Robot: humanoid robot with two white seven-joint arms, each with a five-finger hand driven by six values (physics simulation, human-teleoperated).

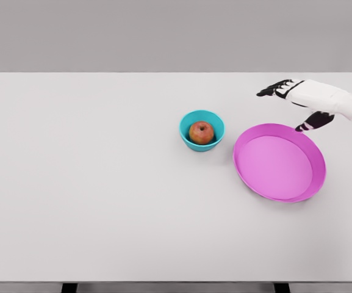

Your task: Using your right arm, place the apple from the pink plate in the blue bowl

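Right hand [298,101] hovers with fingers spread and holding nothing, above the far right of the table [102,213], just beyond the pink plate [279,161]. To its left and nearer the robot sits the apple [201,132], round with no long axis, already inside the blue bowl [202,130]. Only 1 arm shows. Gray wall lies behind the white tabletop.

apple [201,132] red-orange; bowl [191,121] teal-blue; plate [247,173] magenta-pink; table [102,195] plain white; right hand [298,101] white, black fingers [272,90].
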